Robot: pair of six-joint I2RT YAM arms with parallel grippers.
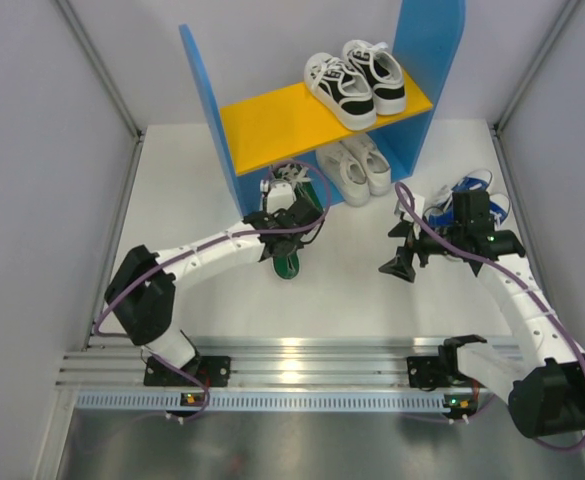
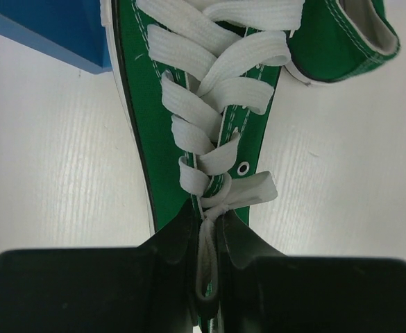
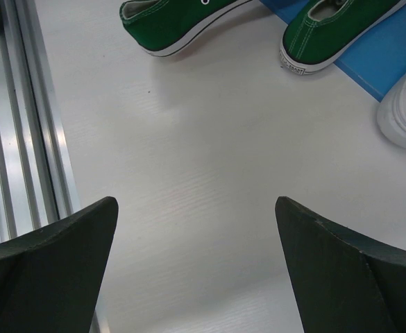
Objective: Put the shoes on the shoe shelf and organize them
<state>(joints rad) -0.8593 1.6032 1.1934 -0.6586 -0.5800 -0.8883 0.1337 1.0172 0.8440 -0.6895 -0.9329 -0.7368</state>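
My left gripper point(image 1: 286, 228) is shut on a green shoe point(image 1: 287, 262) in front of the shoe shelf point(image 1: 302, 115). In the left wrist view its jaws pinch the lace loop and tongue of that green shoe point(image 2: 209, 125), at the left gripper point(image 2: 213, 239). The second green shoe point(image 2: 348, 41) lies just beyond, on the shelf's blue bottom board. A white pair point(image 1: 357, 170) sits under the orange board. The blue shoes point(image 1: 472, 192) lie at the right, partly hidden by my right arm. My right gripper point(image 1: 402, 258) is open over bare table, with nothing at the right gripper point(image 3: 196, 222).
A black-and-white pair point(image 1: 357, 80) rests on the orange board. The right wrist view shows both green shoes point(image 3: 175, 24), the blue bottom board, a white shoe point(image 3: 404, 111) and the metal rail point(image 3: 22, 139) at the near edge. Grey walls enclose the table.
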